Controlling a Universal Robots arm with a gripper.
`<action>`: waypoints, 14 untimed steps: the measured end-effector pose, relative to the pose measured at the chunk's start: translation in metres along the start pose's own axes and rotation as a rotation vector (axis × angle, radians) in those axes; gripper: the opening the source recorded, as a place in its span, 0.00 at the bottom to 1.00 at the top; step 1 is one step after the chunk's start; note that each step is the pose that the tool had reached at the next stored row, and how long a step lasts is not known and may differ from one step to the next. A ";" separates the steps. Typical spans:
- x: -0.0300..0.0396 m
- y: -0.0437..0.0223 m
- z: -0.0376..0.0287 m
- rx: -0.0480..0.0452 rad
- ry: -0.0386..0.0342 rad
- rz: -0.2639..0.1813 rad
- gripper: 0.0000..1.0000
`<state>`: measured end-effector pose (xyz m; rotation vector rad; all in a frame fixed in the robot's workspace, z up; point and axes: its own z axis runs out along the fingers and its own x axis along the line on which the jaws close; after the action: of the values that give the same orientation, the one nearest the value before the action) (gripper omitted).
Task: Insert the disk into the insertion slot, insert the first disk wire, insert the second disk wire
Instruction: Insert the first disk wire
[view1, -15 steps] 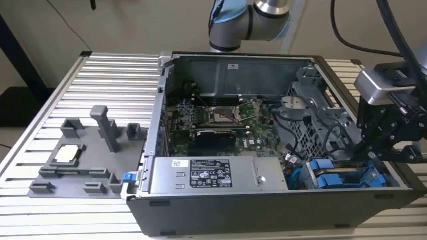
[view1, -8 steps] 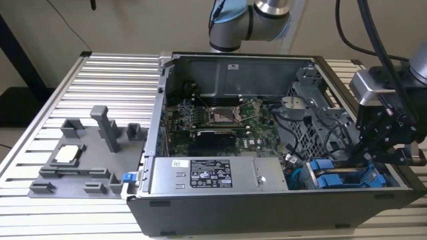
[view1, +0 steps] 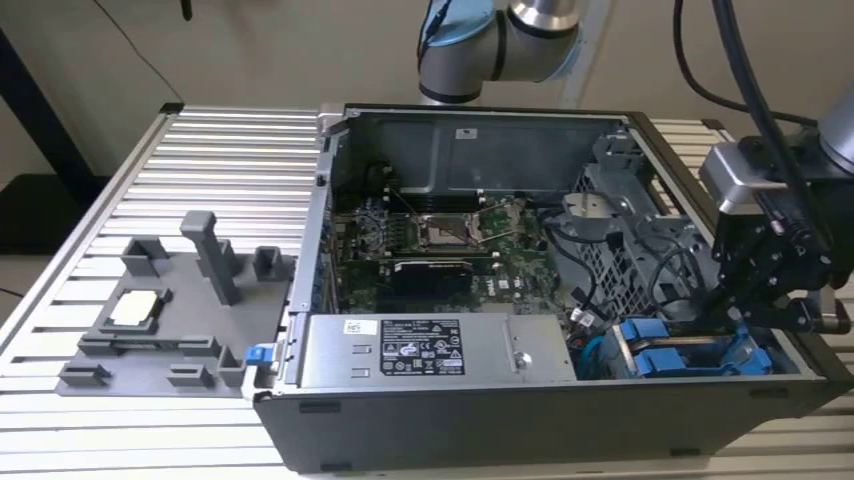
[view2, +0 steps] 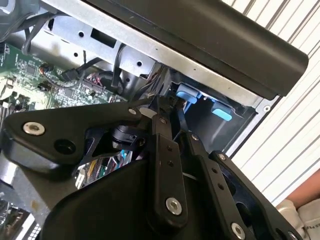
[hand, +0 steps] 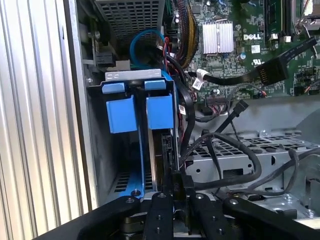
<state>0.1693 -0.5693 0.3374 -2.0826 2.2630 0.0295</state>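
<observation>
Slatted table (view1: 220, 150), beige wall (view1: 294, 50) — hand (hand: 177, 181) in case (view1: 534, 420).

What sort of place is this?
Probably a robotics lab bench: an open computer case on a slatted metal table, a robot arm behind it, a grey fixture tray beside it.

Just ahead of the tool (hand: 176, 186), the disk (hand: 160, 114) lay mostly hidden inside the insertion slot (hand: 154, 162). The tool's fingers were nearly closed at the drive bay.

Silver-grey arm (view1: 497, 55) with pale blue joint caps, matte black hand (hand: 176, 183) with silver screw heads, black cables (view1: 763, 100)
</observation>
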 end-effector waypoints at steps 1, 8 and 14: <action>0.0000 -0.0001 0.0001 -0.0001 -0.0004 0.000 0.19; 0.0063 0.0066 0.0014 -0.0005 -0.0008 -0.007 0.19; 0.0119 0.0062 0.0099 -0.0015 -0.0013 -0.022 0.19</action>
<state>0.1625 -0.5800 0.3266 -2.1075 2.2397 0.0314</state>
